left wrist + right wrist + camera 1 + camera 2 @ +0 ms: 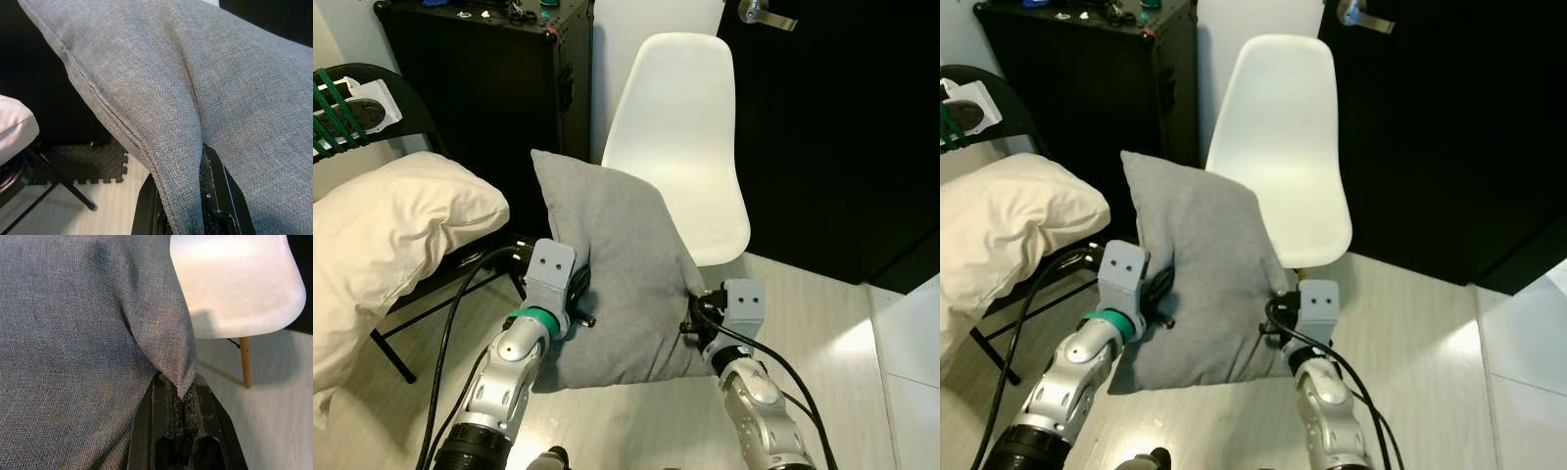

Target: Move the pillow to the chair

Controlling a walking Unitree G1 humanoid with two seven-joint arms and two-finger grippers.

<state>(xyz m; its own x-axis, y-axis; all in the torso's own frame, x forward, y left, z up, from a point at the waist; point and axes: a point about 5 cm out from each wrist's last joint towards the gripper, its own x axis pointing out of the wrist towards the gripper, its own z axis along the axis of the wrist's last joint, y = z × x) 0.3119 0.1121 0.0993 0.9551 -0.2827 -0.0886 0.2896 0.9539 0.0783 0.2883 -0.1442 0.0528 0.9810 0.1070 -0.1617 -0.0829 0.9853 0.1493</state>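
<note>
**Pillow held in both claws, chair just ahead**

On your far left a cream cushion lies on a black folding chair; leave it alone. Your left claw is clamped on the left edge of the grey pillow, the fabric pinched between its fingers. The pillow hangs upright in the air between your two arms, its upper corner overlapping the white chair in the head views. Your right claw is closed on the pillow's right edge, with the chair seat just beyond it.

You look to be in the carry step, with the placing not yet done. Next, bring the pillow forward and a little right until it is over the seat, lower it, then part both claws.
</note>
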